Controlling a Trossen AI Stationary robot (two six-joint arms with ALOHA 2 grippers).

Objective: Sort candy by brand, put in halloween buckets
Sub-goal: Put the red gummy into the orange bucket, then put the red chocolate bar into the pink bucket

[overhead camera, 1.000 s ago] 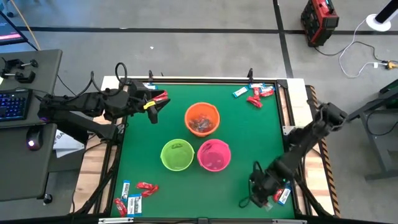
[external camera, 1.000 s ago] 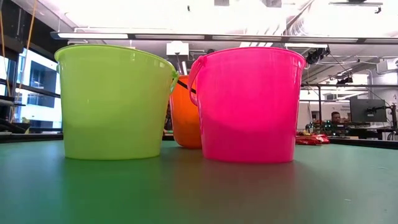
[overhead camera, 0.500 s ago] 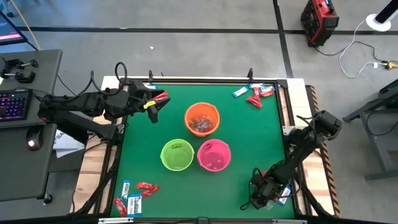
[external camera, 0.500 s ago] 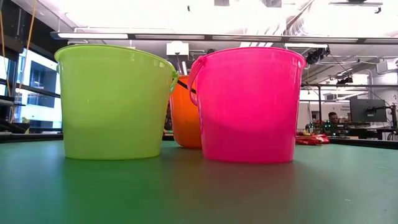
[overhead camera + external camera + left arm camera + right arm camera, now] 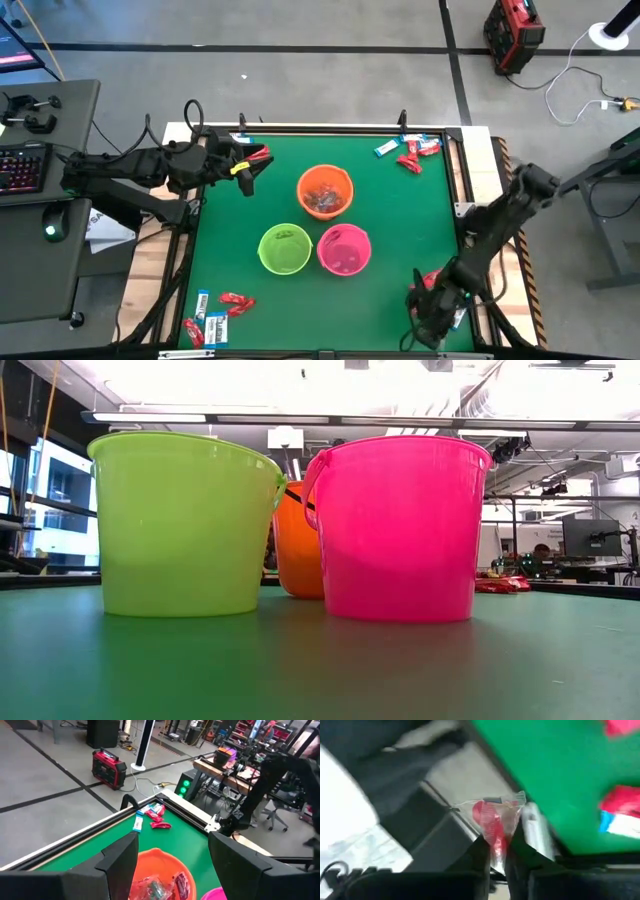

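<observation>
Your green table point(image 5: 400, 230) carries three halloween buckets at its middle: orange point(image 5: 325, 190), lime green point(image 5: 284, 248) and hot pink point(image 5: 344, 248), with loose candy left at the far right corner point(image 5: 408, 153) and the near left corner point(image 5: 212, 318). Your left gripper point(image 5: 246, 172) waits with fingers spread beside the orange bucket. Your right gripper point(image 5: 498, 851), low at the table's near right corner, pinches a red-and-clear candy point(image 5: 496, 819) by one thin end. That slight hold is your risk: a quick swing toward the buckets could shake it loose past the table edge.
</observation>
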